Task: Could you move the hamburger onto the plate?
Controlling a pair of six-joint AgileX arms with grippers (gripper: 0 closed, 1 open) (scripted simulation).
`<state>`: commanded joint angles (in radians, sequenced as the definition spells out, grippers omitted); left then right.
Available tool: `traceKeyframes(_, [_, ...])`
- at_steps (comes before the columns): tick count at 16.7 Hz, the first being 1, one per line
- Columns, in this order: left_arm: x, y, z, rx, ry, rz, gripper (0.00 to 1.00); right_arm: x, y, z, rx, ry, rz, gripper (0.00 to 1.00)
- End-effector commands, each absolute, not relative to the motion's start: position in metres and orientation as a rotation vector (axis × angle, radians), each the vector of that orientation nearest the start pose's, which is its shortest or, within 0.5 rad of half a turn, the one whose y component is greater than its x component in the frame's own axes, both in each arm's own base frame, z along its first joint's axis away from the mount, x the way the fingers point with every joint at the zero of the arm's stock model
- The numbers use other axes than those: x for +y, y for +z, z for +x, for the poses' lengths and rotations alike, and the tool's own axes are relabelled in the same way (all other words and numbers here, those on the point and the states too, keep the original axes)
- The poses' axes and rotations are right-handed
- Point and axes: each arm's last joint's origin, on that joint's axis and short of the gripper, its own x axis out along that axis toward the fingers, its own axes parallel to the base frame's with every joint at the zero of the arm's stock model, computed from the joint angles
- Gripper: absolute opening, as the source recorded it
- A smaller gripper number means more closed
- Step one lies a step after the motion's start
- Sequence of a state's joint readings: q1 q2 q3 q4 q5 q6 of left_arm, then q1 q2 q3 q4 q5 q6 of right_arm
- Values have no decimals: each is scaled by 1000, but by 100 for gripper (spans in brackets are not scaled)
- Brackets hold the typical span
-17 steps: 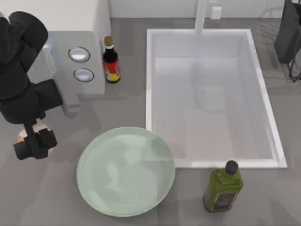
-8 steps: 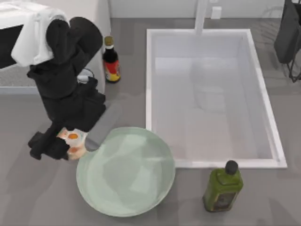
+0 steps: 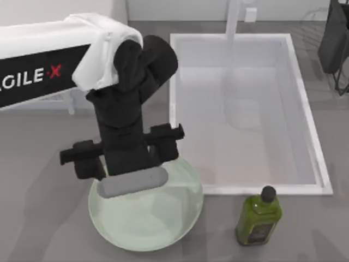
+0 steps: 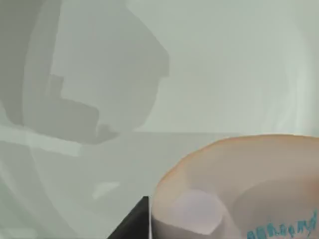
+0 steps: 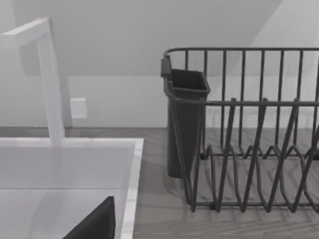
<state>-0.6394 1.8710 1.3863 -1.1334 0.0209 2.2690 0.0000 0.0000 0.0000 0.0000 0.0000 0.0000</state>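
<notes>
The pale mint-green plate (image 3: pixel 163 229) lies on the counter in front of the sink, at the front middle of the top view. My left gripper (image 3: pixel 126 155) hangs over the plate's back-left part, and its black wrist covers what it holds. In the left wrist view the hamburger (image 4: pixel 239 184), cream with an orange rim, sits close up between the jaws, above the plate's (image 4: pixel 224 64) pale surface. The gripper is shut on it. Whether the hamburger touches the plate I cannot tell. My right gripper (image 3: pixel 334 38) is parked at the front right, out of the top view.
A white sink (image 3: pixel 242 114) takes up the middle and right, with its tap (image 3: pixel 233 19) behind. A green oil bottle (image 3: pixel 258 216) stands right of the plate. A dark wire dish rack (image 5: pixel 239 129) with a cutlery cup stands beyond the sink's right side.
My left arm has swung to the right, carrying the hamburger from the counter left of the plate to above the plate's back-left part. It now hides the dark sauce bottle behind it.
</notes>
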Motion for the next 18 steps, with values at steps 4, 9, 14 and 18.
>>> traceKeyframes(4, [-220, 194, 270, -22, 2265, -2195, 0, -1, 160, 106, 0, 0, 0, 100])
traceKeyframes(9, [-222, 194, 269, 14, 2247, -2186, 0, -1, 160, 106, 0, 0, 0, 100])
traceKeyframes(14, [-222, 177, 270, 13, 2246, -2187, 0, -1, 160, 106, 0, 0, 0, 100])
traceKeyframes(18, [-223, 150, 270, 14, 2247, -2186, 0, -1, 160, 106, 0, 0, 0, 100])
